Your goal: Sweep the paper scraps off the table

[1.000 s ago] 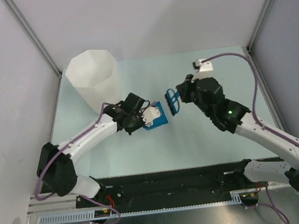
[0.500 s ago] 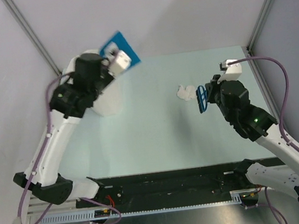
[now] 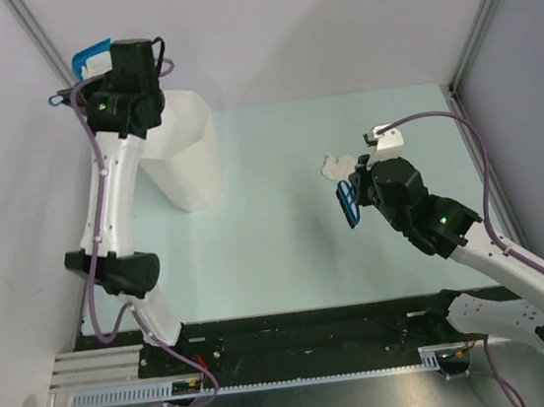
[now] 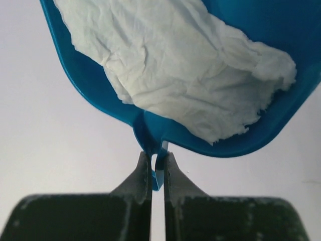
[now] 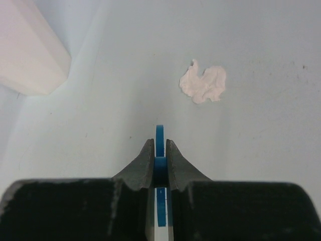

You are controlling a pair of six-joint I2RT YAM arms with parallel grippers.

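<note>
From above, your left gripper (image 3: 109, 70) held the blue dustpan (image 3: 90, 59) raised high by the white bin (image 3: 187, 159). Your right gripper (image 3: 358, 193) gripped a blue brush (image 3: 347, 202) near one paper scrap (image 3: 335, 167) on the table (image 3: 278, 252). In the left wrist view, the jaws pinched the dustpan's handle, and a crumpled paper wad (image 4: 175, 75) lay in the pan. In the right wrist view, the jaws clamped the brush, and the scrap lay ahead, apart from it.

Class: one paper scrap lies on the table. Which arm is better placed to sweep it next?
Right. The right pincer grips the brush near the scrap; the left pincer holds the loaded dustpan up at the bin.
</note>
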